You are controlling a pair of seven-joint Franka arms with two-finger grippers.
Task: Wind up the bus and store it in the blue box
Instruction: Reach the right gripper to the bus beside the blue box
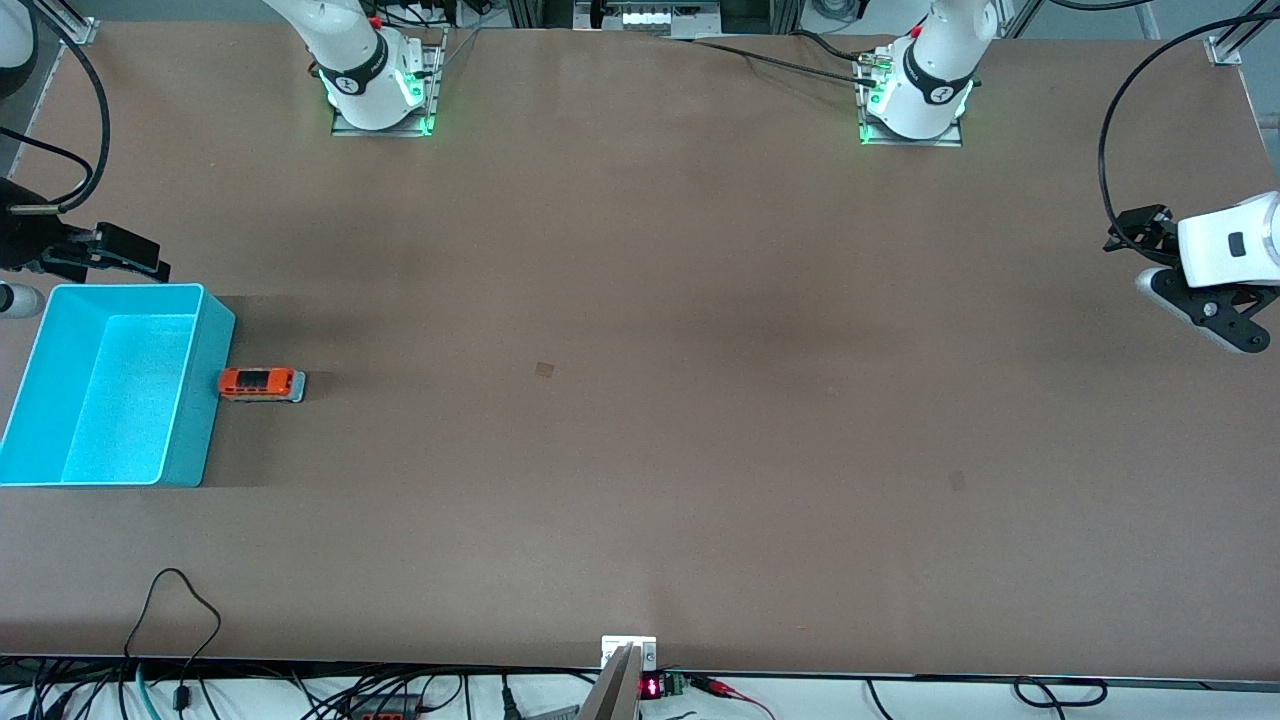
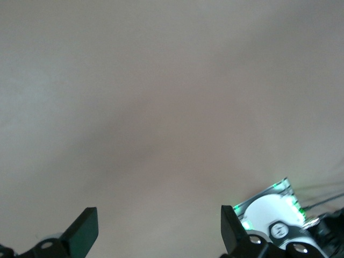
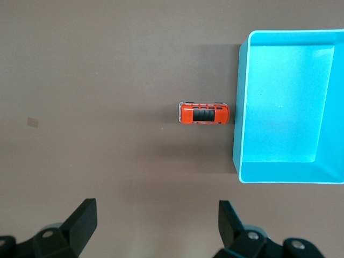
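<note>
Two grippers, left gripper (image 2: 156, 228) and right gripper (image 3: 156, 223), are hovering released; the bus (image 1: 261, 384) is sitting just beside the blue box (image 1: 190, 430).

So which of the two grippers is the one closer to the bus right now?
The right gripper, open above the table by the blue box, with the bus just beside that box. The left gripper, also open, waits at the table's left-arm end.

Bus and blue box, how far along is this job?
Nothing looks done yet. The bus sits on the table beside the blue box, which is empty. Nothing is in hand: the right pincer and left pincer are open. Winding and storing remain.
</note>
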